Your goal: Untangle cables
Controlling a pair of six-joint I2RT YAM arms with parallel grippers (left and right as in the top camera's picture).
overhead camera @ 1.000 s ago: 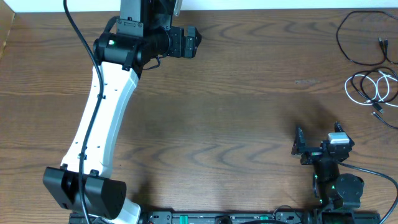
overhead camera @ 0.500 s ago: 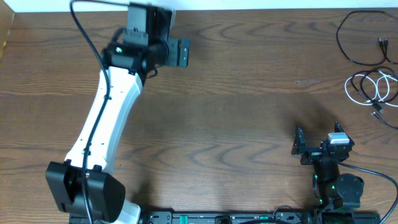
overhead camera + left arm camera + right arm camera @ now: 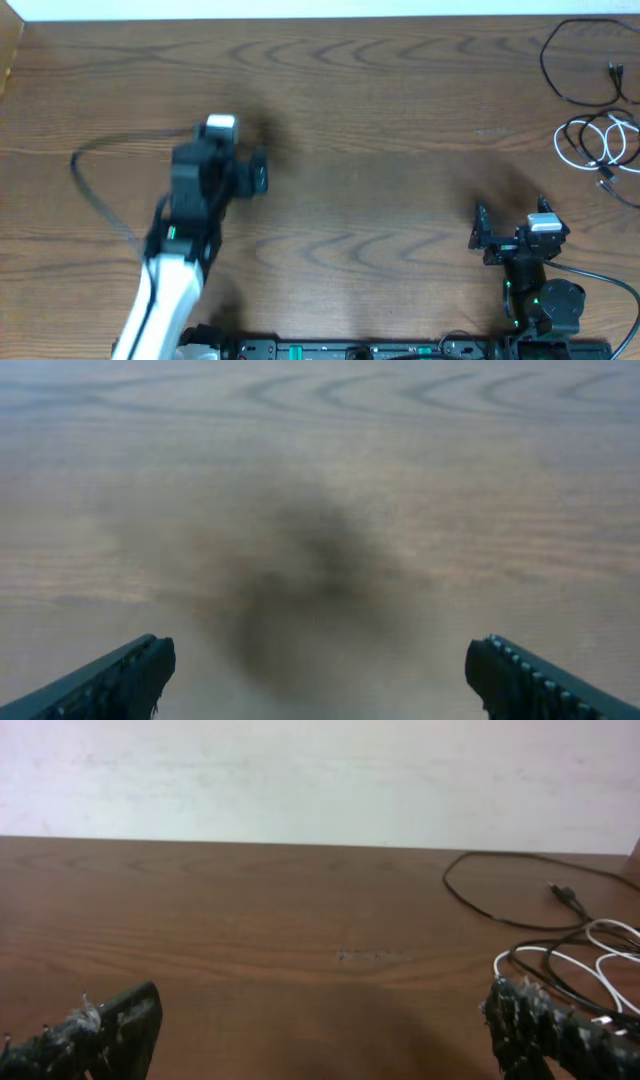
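Left claw [image 3: 257, 175] spread (blurred), angled at tabletop [image 3: 380, 120], right claw [image 3: 480, 232] spread, level

On the wooden table [image 3: 380, 120], the black cable [image 3: 560, 88] loops in the far right corner. The white cable [image 3: 566, 140] lies coiled just in front of it at the right edge, with black strands crossing the coil. The right gripper [image 3: 477, 228] sits near the front right, jaws apart, well clear of both. The left gripper [image 3: 255, 175], blurred, hangs over the left half.

Soft even light, left wrist view blurred
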